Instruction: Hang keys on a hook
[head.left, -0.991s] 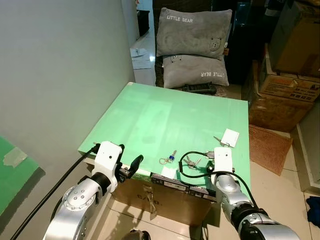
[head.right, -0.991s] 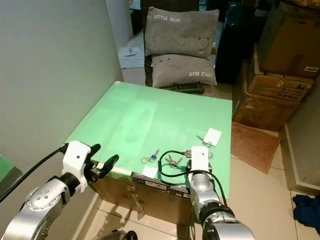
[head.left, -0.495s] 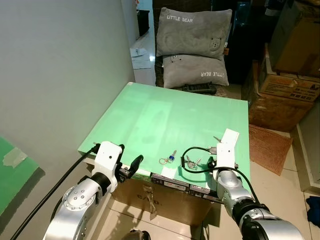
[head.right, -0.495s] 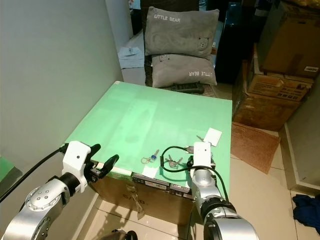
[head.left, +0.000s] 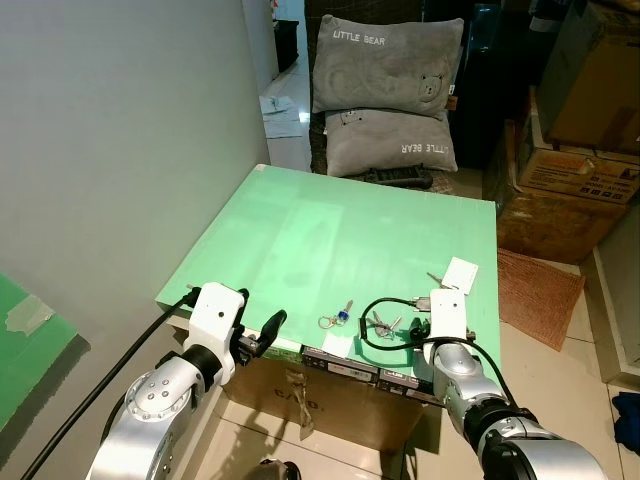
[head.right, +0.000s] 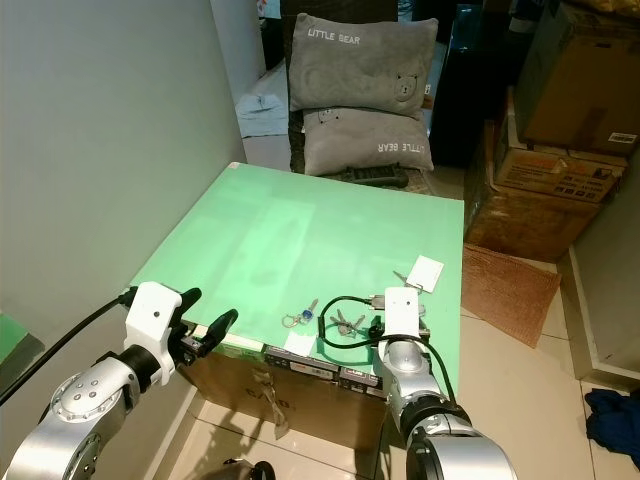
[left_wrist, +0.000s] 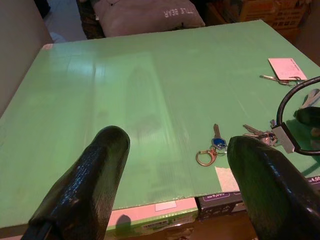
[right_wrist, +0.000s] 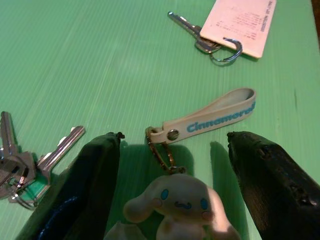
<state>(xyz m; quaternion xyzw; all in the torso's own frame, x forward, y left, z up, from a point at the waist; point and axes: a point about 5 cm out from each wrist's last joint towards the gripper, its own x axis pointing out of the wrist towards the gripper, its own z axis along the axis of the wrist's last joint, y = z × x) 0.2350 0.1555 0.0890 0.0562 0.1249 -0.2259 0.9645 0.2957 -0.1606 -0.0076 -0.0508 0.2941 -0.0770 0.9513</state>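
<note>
The views together show four separate key things on the green tabletop. One is a Cinnamoroll keychain, a white smooth charm on a ring with a strap printed "Cinnamoroll". One is a bunch of silver keys. One is a key on a ring tucked against a white tag. The fourth, seen from the head cameras, is a blue-headed key on a gold ring near the front edge.

Right hand is spread wide, fingers on either side of the charm, not closed on it. I can't tell if the fingers actually touch it. From the head view it sits low at the front right part of the tabletop.

Left hand is open too, holding nothing, hovering at the front left edge.

Behind the tabletop are two grey "LITTLE BEAR" pillows, stacked. To the right are cardboard boxes.
</note>
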